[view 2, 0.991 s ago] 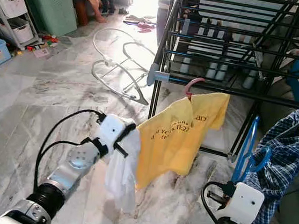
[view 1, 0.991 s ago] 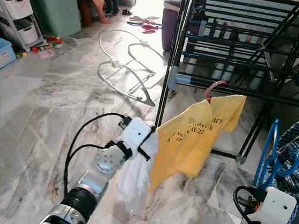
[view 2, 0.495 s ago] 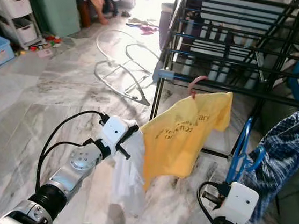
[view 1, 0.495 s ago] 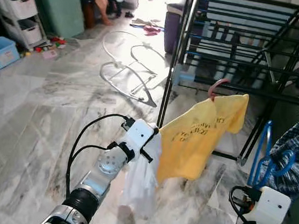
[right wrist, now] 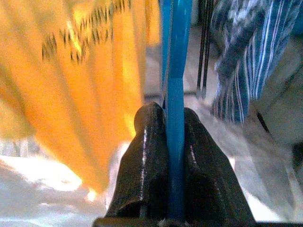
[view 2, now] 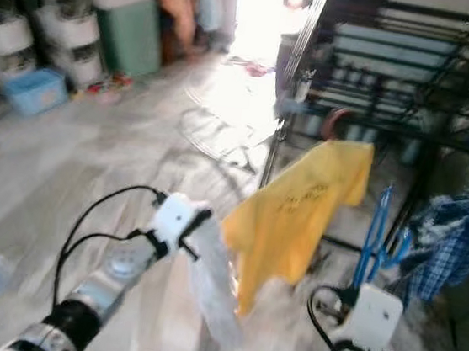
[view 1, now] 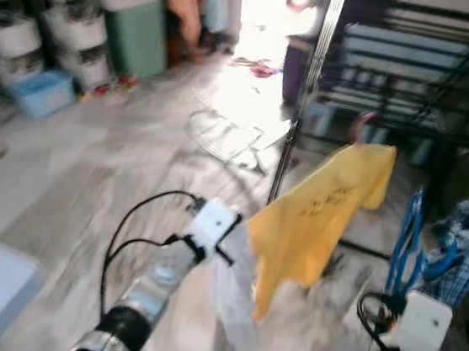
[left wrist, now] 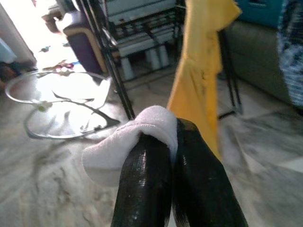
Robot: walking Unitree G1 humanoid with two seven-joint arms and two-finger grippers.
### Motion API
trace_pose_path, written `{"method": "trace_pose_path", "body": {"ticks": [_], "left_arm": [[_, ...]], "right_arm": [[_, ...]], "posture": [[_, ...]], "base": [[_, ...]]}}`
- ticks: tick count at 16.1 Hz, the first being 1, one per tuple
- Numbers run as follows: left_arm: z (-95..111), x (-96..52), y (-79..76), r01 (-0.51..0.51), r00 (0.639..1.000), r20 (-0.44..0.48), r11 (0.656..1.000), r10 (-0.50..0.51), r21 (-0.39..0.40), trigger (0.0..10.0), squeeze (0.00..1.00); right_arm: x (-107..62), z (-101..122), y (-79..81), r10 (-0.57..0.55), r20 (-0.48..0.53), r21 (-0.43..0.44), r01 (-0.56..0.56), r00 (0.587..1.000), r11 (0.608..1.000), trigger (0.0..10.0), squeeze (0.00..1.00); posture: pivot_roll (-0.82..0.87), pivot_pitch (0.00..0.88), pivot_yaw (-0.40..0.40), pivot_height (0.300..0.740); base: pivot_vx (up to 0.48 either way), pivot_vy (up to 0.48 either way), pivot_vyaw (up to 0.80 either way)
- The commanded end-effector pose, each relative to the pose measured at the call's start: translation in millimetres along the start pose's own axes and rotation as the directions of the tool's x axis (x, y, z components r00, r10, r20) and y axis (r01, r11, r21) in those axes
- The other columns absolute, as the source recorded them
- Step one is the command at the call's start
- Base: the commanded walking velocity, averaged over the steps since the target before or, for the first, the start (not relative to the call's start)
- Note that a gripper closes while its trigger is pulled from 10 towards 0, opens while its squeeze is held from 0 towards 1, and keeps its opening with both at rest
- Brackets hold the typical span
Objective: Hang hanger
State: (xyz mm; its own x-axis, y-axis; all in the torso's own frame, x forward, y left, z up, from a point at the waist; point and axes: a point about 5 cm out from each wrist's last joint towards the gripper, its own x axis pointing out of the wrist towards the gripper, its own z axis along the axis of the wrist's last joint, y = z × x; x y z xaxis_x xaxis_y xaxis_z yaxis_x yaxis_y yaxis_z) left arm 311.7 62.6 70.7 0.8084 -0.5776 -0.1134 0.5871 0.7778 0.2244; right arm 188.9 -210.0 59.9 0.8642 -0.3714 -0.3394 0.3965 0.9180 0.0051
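Between your right gripper's (right wrist: 175,142) clenched jaws sits the blue hanger (right wrist: 176,71); left gripper (left wrist: 173,156) pinches white cloth (left wrist: 128,142); lift the hook squarely over the rack rail (view 1: 412,103).

The head views have swung and gone blurred, so the camera has moved; shelves of white bins and a pale blue box now sit farther in from the left. The yellow shirt (view 1: 323,219) still hangs from the rack, near the left pincer (left wrist: 171,142), which has stayed clamped on white cloth (left wrist: 128,142). The pink hanger hook (view 1: 361,122) has stayed at the drying rack (view 1: 395,101) rail level.
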Motion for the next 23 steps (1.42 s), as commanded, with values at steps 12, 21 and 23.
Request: {"method": "trace_pose_path", "body": {"ticks": [12, 21, 23], "left_arm": [[8.9, 2.9, -1.3, 0.050, 0.998, 0.037, 0.999, -0.051, 0.021, 10.0, 0.00], [5.5, 3.5, -3.1, 0.079, 0.997, 0.022, 0.997, -0.079, -0.016, 10.0, 0.00], [4.7, 4.5, -2.0, 0.076, 0.997, 0.012, 0.996, -0.075, -0.052, 10.0, 0.00]], "right_arm": [[1.5, 1.5, 5.8, 0.017, -0.002, -0.003, -0.017, 1.000, 1.000, 0.0, 0.00], [1.5, -0.8, 8.0, 0.032, -0.026, 0.014, -0.031, 0.999, 0.999, 10.0, 0.00], [0.9, -1.0, 8.7, 0.035, -0.026, 0.014, -0.035, 0.999, 0.999, 10.0, 0.00]], "posture": [[-0.02, 0.023, 0.005, 0.740], [-0.03, 0.027, 0.006, 0.740], [-0.03, 0.030, 0.006, 0.740]], "base": [[-0.351, 0.000, 0.00], [-0.242, 0.000, -0.07], [0.000, 0.000, -0.77]]}}
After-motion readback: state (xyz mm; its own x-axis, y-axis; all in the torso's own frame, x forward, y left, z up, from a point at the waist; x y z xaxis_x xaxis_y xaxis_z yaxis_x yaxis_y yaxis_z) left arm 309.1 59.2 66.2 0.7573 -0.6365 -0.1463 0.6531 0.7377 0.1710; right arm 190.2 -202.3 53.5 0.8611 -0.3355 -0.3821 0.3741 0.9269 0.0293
